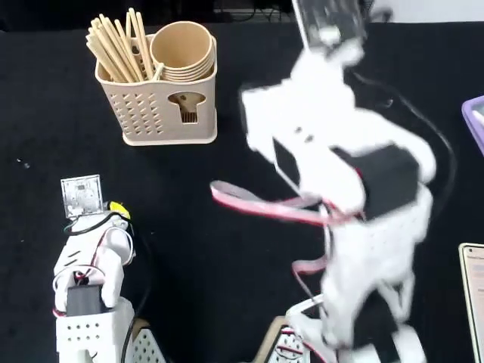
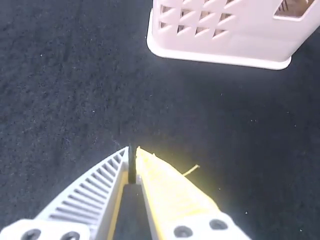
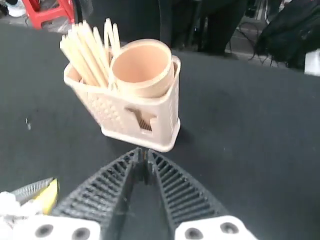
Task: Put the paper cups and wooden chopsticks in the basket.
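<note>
A beige perforated basket (image 1: 168, 112) stands at the back left of the black table. Stacked paper cups (image 1: 182, 51) fill its right half and several wooden chopsticks (image 1: 117, 49) lean in its left half; the right wrist view shows the basket (image 3: 131, 116), cups (image 3: 143, 67) and chopsticks (image 3: 87, 52) from the front. My left gripper (image 2: 132, 151) rests low at the front left, shut and empty, with the basket (image 2: 225, 35) ahead of it. My right gripper (image 3: 143, 158) is shut and empty, raised, pointing at the basket. The right arm (image 1: 340, 174) is lifted over the table's right half.
A purple object (image 1: 475, 119) sits at the right edge, and a white card (image 1: 473, 291) lies at the front right. The left arm's yellow fingertip (image 3: 44, 194) shows in the right wrist view. People's legs and a red stool stand behind the table.
</note>
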Robot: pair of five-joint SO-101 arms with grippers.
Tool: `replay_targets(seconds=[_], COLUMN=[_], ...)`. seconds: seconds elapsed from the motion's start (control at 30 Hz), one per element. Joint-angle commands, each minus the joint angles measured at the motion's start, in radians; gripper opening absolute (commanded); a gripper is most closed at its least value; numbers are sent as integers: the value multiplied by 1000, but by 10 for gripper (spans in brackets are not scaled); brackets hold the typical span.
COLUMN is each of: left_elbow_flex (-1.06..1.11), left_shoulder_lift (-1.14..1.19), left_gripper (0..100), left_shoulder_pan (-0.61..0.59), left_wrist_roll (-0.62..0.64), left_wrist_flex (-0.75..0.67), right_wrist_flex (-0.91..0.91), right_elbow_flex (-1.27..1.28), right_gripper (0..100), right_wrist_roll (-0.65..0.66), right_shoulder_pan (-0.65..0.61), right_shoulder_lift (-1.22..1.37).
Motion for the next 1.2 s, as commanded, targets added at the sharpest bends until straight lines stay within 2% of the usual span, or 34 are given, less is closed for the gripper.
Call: replay_targets(seconds=[0.0,0.2,0.47,0.6,0.77,0.93,1.07,1.17], left_elbow_flex=[13,16,28,28,28,28,28,28], left_shoulder_lift=[-12,-9,-6,-8,-6,-12,-8,-8], left_gripper=[30,30,30,30,30,30,30,30], left_shoulder_pan=[18,38,73,18,8,4,8,4], left_wrist_roll=[-9,-11,-11,-3,-5,-5,-5,-3], left_wrist_flex=[-15,-12,-9,132,178,402,390,391], right_wrist_flex=[-106,-227,-463,-523,-532,-482,-400,-408], right_elbow_flex=[484,954,1503,1762,1980,2206,2247,2252], right_gripper=[15,15,15,15,15,15,13,12], right_wrist_roll=[-8,-6,0,0,-8,-2,-2,-2], right_shoulder_pan=[-18,37,233,305,313,321,327,328], right_shoulder_lift=[-251,-536,-888,-1059,-1307,-1573,-1523,-1517])
